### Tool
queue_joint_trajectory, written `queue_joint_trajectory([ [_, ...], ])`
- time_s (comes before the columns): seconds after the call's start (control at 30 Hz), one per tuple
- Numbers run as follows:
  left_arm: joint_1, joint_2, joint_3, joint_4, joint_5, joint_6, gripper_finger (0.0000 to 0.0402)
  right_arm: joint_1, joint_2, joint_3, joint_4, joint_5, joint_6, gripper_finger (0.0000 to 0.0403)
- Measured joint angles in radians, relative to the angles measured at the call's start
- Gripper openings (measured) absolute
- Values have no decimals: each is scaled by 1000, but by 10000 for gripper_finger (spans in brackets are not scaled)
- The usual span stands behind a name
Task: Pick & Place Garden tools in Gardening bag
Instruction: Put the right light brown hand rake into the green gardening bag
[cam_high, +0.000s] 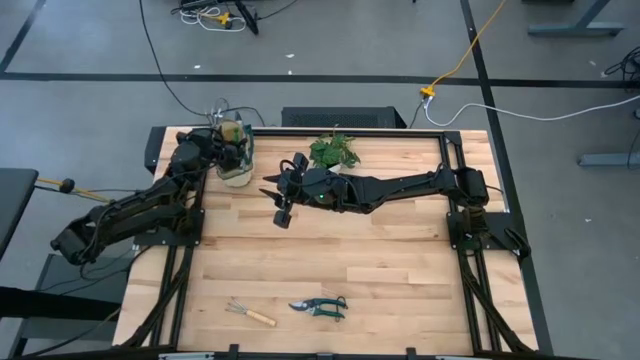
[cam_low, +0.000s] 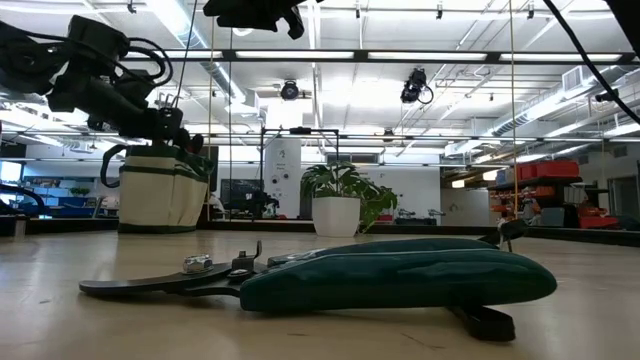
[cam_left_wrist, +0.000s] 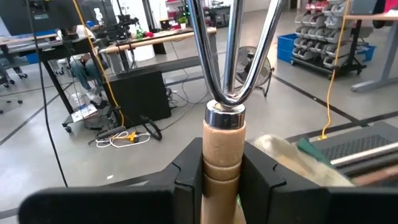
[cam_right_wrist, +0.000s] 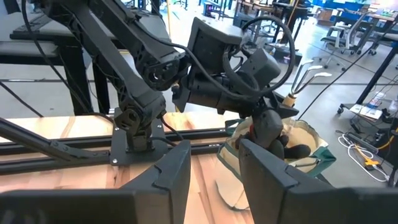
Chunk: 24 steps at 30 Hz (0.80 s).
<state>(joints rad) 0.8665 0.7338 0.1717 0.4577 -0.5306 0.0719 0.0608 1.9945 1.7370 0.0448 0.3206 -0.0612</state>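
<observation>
Your left end effector (cam_high: 232, 141) is clamped on a wooden-handled hand rake (cam_left_wrist: 222, 155) above the gardening bag (cam_high: 233, 158) at the worktop's (cam_high: 330, 260) far left. Your right end effector (cam_high: 282, 205) hangs open mid-worktop. Another rake (cam_high: 249, 313) and the pruning shears (cam_high: 320, 306) lie near the front edge.

Bright, even overhead light from ceiling strip lamps (cam_low: 330, 55) fills the room. Glare streaks the chrome prongs (cam_left_wrist: 233, 43) above the left tool (cam_left_wrist: 222, 180). The close pruning shears (cam_low: 390, 280) look soft and dark against the lit background.
</observation>
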Motion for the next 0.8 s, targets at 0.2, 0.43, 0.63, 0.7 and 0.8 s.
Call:
queue_joint_trajectory([
  [0.2,1,9,-21,-1,0,-8,73,0,0,0,0,0,0,135],
  [0.43,1,20,-22,-10,-4,-7,73,0,0,0,0,0,0,135],
  [0.63,0,25,-22,-15,-6,-11,73,0,0,0,0,0,0,135],
  [0.7,0,26,-22,-15,-5,-16,73,0,0,0,-1,0,0,135],
  [0.8,0,26,-22,-15,-4,-24,93,0,0,0,-1,0,-1,135],
])
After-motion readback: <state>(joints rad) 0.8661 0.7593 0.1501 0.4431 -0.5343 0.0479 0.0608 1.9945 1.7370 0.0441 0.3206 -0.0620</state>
